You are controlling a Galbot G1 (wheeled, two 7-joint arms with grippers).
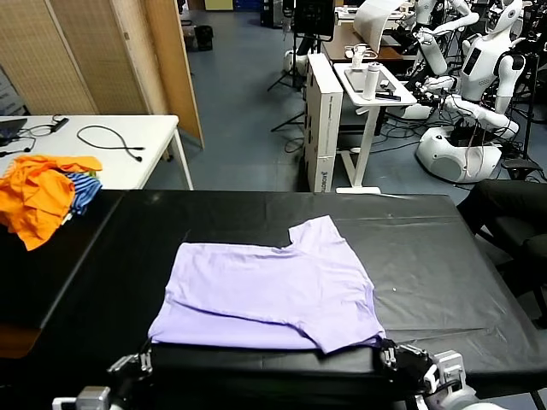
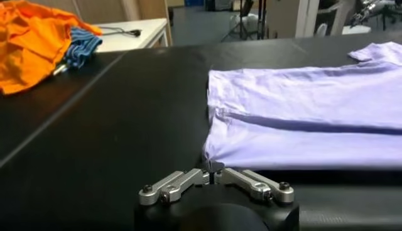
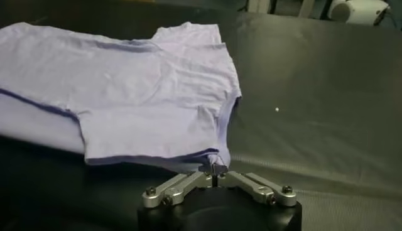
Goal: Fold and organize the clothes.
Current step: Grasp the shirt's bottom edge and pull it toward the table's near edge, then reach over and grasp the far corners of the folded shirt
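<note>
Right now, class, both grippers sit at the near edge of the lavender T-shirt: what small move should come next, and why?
Probably let go of both corners and draw the grippers back. The left gripper and right gripper each are opening at a near corner of the T-shirt, which lies partly folded on the black table, so letting go seems due.

plain lavender T-shirt [image 1: 272, 290], black table [image 1: 427, 256], orange + blue-striped heap [image 1: 43, 195]
</note>
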